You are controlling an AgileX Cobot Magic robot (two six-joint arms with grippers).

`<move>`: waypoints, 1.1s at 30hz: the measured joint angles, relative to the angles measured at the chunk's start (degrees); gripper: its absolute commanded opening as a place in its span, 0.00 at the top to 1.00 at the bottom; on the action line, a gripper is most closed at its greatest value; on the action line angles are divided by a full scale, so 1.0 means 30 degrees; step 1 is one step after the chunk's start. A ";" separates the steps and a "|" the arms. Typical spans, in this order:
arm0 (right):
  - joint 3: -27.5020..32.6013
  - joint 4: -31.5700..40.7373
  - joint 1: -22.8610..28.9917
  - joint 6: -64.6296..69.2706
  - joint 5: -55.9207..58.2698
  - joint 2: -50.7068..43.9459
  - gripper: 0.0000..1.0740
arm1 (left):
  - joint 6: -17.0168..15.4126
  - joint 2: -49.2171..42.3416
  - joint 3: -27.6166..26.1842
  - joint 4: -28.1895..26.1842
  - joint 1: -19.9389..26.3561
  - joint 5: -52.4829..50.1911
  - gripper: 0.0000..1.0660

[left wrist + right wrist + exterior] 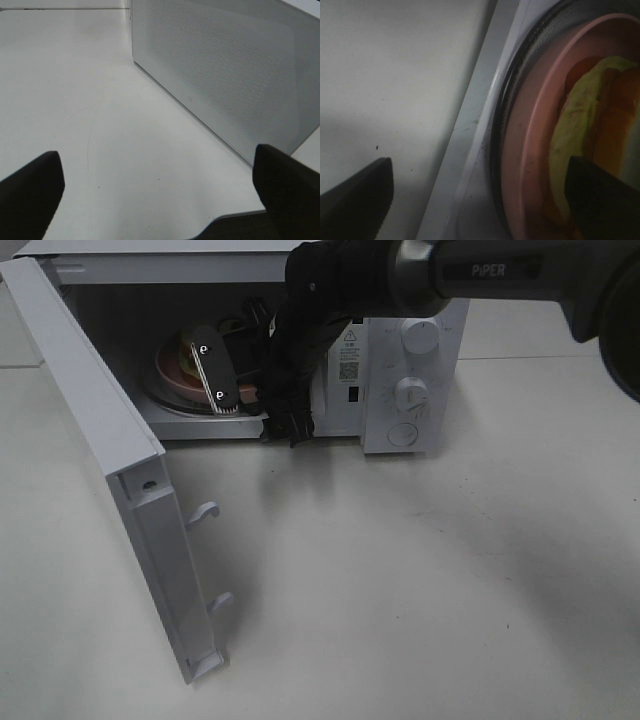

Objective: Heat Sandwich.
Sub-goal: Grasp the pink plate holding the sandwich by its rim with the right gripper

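The sandwich lies on a round pink plate inside the open microwave. My right gripper reaches into the oven's mouth from the right, just in front of the plate. In the right wrist view the sandwich shows pale yellow-green and orange layers on the plate, which rests on the glass turntable. The right gripper is open wide, holding nothing; one finger hangs over the sandwich, the other outside the oven sill. My left gripper is open and empty over the table beside the door.
The microwave door stands swung out to the left front, its two latch hooks pointing right. The control panel with two knobs is right of the cavity. White table lies in front.
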 measured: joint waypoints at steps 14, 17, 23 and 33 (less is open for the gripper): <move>-0.3419 -0.0573 -0.0038 0.1432 0.1127 0.2254 0.20 | 0.0000 0.0000 0.0000 0.0000 0.0000 0.0000 0.09; -0.3533 -0.0477 -0.0038 0.1528 0.1127 0.2521 0.24 | 0.0000 0.0000 0.0000 0.0000 0.0000 0.0000 0.09; -0.3533 -0.0420 -0.0038 0.1528 0.1165 0.2750 0.54 | 0.0000 0.0000 0.0000 0.0000 0.0000 0.0000 0.09; -0.3591 -0.0344 -0.0038 0.1623 0.1299 0.2769 1.00 | 0.0000 0.0000 0.0000 0.0000 0.0000 0.0000 0.09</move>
